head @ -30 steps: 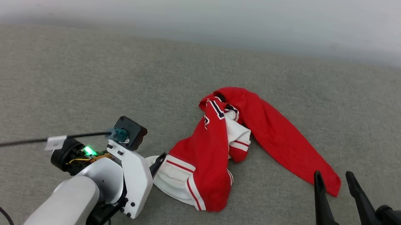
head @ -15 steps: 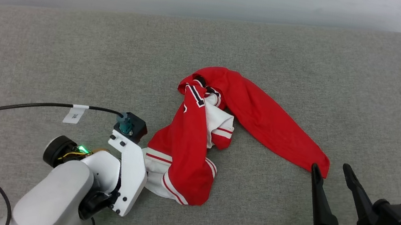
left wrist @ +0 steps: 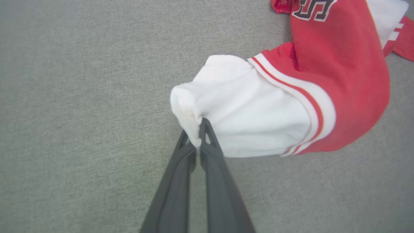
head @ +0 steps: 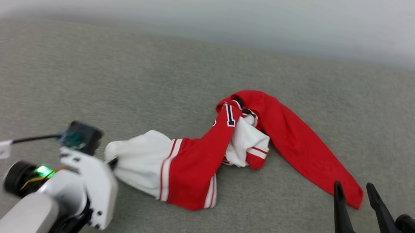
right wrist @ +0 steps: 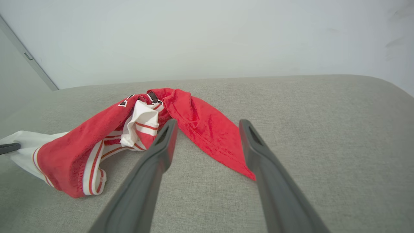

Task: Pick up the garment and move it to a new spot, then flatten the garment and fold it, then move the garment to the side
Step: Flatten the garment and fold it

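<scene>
The red, white-panelled jersey garment (head: pixel 189 169), judged soft and light, is pinched at its white edge by the left jaws (right jaws spread wide, empty).

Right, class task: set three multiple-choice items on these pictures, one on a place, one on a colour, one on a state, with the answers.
1. Where does the left gripper hold the garment? A: its white end. B: its red tail. C: its lettering.
2. What colour is the padded surface beneath? A: blue. B: grey. C: brown.
3. How does the right gripper stand? A: shut on cloth. B: open, holding nothing. C: shut, empty.
Answers: 1 A, a white fold is pinched in the left wrist view. 2 B, grey weave lies all around. 3 B, its jaws stand wide apart, gripping nothing.
</scene>
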Robot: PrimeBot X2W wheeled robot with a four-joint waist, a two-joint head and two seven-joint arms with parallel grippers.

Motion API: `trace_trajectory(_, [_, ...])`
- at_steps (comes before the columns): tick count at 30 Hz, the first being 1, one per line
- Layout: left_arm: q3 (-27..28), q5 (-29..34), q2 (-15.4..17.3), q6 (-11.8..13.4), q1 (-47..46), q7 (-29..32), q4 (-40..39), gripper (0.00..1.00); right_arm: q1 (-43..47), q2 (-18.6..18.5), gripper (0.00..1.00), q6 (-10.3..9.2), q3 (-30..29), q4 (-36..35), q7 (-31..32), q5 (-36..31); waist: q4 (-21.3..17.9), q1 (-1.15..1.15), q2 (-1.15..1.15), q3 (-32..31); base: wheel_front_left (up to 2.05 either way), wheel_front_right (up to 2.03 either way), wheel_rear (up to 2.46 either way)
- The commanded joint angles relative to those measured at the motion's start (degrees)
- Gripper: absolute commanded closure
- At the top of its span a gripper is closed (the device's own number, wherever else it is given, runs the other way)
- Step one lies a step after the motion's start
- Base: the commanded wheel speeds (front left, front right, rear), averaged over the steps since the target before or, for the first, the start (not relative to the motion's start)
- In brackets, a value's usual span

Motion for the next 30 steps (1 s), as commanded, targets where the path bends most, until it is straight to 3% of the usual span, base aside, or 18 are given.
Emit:
trace_trajectory(1, [1.3, -0.5, 0.8, 1.6, 2.8, -0.6, -1.5, 1.0, 1.0, 0.1, 0.0, -0.02, -0.3, -0.5, 0.5, -0.2, 2.1, -0.01, 0.0, -1.9, 0.0, 0.0, 0.0])
trace_trajectory(6, [6.0, -3.5, 2.2, 7.0, 13.1, -0.8, -5.5, 1.0, 2.5, 0.2, 0.0, -0.02, -0.7, -1.6, 1.7, -0.3, 3.6, -0.01, 0.0, -3.1, 0.0, 0.0, 0.0])
trace_trajectory(10, [8.0, -5.8, 1.4, 9.2, 19.9, -1.5, -6.0, 1.0, 3.2, 0.2, 0.0, -0.02, -0.5, -2.2, 2.2, -0.3, 3.9, -0.01, 0.0, -3.5, 0.0, 0.0, 0.0])
trace_trajectory(11, [8.3, -6.3, 1.1, 9.5, 20.9, -2.0, -5.9, 0.92, 3.4, 0.2, 0.0, -0.02, -0.4, -2.3, 2.3, -0.2, 3.9, -0.01, 0.0, -3.6, 0.0, 0.0, 0.0])
trace_trajectory(12, [8.3, -6.6, 0.7, 9.7, 21.7, -2.3, -5.6, 0.56, 3.5, 0.2, 0.0, -0.02, -0.4, -2.4, 2.4, -0.1, 3.9, -0.01, 0.0, -3.7, 0.0, 0.0, 0.0])
trace_trajectory(13, [8.3, -6.4, 0.6, 9.8, 22.2, -2.9, -5.5, 0.13, 3.7, 0.2, 0.0, -0.02, -0.4, -2.5, 2.5, -0.1, 3.9, -0.01, 0.0, -3.8, 0.0, 0.0, 0.0])
trace_trajectory(14, [8.3, -6.3, 0.3, 9.8, 22.3, -3.8, -5.4, 0.0, 3.9, 0.3, 0.0, -0.02, -0.5, -2.6, 2.6, -0.1, 3.9, -0.01, 0.0, -4.0, 0.0, 0.0, 0.0])
trace_trajectory(18, [8.3, -4.7, -0.3, 9.7, 21.0, -7.8, -6.0, 0.0, 4.6, 0.3, 0.0, -0.02, -0.7, -2.7, 3.0, -0.1, 4.0, -0.01, 0.0, -5.0, 0.0, 0.0, 0.0])
trace_trajectory(30, [6.4, 2.9, -2.2, 6.2, 14.6, -29.1, -9.3, 0.0, 6.3, 0.3, 0.0, -0.02, -1.2, -3.0, 4.8, 0.1, 3.8, -0.01, 0.0, -7.9, 0.0, 0.0, 0.0])
